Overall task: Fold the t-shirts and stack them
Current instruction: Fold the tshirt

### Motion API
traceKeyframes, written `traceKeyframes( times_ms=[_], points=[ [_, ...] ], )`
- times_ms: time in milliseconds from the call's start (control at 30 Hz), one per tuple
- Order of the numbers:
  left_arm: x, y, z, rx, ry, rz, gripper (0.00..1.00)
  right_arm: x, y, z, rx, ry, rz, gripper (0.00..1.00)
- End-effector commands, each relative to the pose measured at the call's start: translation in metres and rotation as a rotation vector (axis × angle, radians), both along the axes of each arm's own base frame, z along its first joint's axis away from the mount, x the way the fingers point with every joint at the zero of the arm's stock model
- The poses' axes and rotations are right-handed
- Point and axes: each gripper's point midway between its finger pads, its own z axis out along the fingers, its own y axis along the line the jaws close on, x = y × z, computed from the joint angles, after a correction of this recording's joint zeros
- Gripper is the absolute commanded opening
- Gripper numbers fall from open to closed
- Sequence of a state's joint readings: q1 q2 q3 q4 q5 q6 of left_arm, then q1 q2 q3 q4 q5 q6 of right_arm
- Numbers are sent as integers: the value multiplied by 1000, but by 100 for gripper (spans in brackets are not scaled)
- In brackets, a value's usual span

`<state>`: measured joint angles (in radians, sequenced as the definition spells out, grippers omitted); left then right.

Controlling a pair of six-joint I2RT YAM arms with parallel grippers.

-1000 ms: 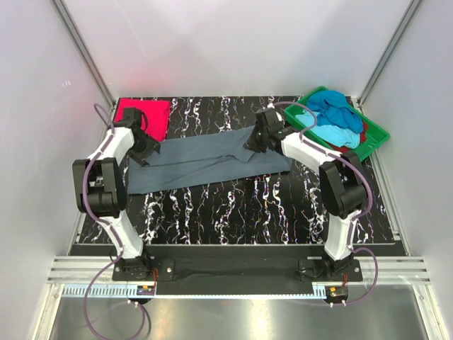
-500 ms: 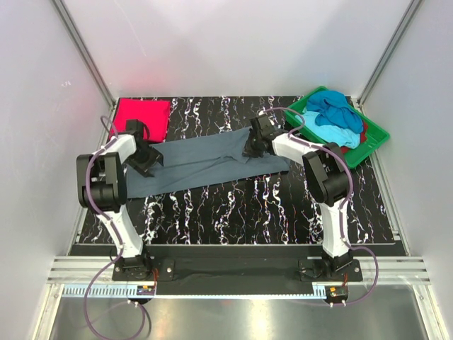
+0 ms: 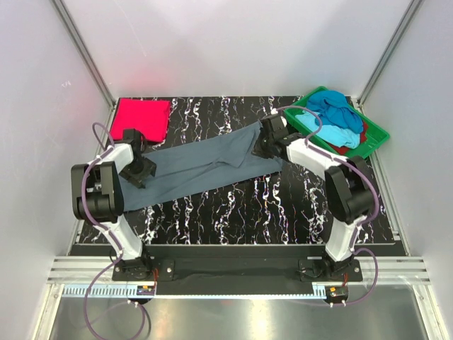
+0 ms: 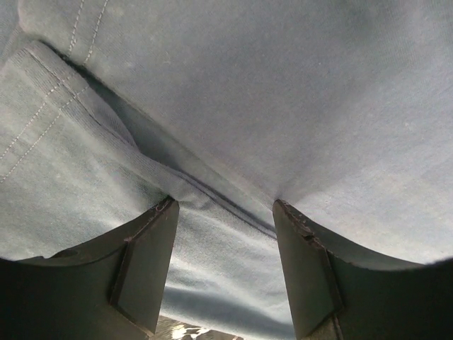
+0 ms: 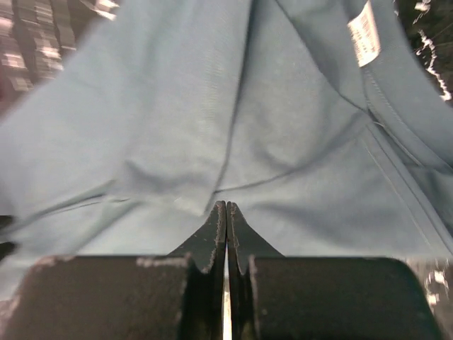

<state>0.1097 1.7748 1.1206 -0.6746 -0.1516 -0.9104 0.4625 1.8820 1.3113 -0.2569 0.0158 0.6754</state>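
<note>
While the slate grey-blue t-shirt [image 3: 198,166] lies stretched in a long diagonal band across the black marbled table [image 3: 233,212], from near-left to far-right, the left arm is down on it at one end and the right arm hovers above the other.

Left gripper [image 4: 225,211] is at the shirt's near-left end. Its jaws are released and part open, with one finger [image 4: 145,269] on each side of a raised fold that has a seam line running between them. Cannot tell whether the tips press into the cloth. A double-stitched hem shows at the upper left of the left wrist view.

Right gripper [image 5: 225,207] is at the far-right end. Its jaws are clenched with the tips together, empty above the same shirt, and creases show beneath the tips. A white label [image 5: 364,32] sits near the collar seam at the top right of the right wrist view.

The red-pink t-shirt [image 3: 143,115] is folded into a flat square in the far-left corner. It lies just beyond the left wrist and apart from the grey-blue one.

The green tray [image 3: 375,134] sits in the far-right corner, skewed to the table edge. It holds a crumpled heap:
- The dark blue t-shirt [image 3: 331,105] is on the far side.
- The turquoise t-shirt [image 3: 333,134] is nearer.
- The red t-shirt [image 3: 357,139] peeks out at the right.

The grey-blue shirt's far-right end is near the tray, and nothing from the tray is on it.
</note>
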Motion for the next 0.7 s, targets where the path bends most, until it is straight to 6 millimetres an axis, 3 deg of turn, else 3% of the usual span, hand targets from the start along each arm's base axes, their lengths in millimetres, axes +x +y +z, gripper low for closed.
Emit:
traceKeyframes(
  times_ms=[0, 133, 467, 667],
  points=[
    [-20, 13, 0, 59, 47, 47, 63, -11, -11, 14, 10, -2, -41, 0],
    [-24, 11, -4, 52, 65, 47, 63, -21, -27, -5, -38, 32, -75, 0],
    [-39, 20, -17, 101, 145, 70, 64, -15, -82, -54, -165, 130, -155, 0],
    [-62, 25, -9, 136, 201, 172, 68, -13, -86, -71, -197, 181, -126, 0]
  ],
)
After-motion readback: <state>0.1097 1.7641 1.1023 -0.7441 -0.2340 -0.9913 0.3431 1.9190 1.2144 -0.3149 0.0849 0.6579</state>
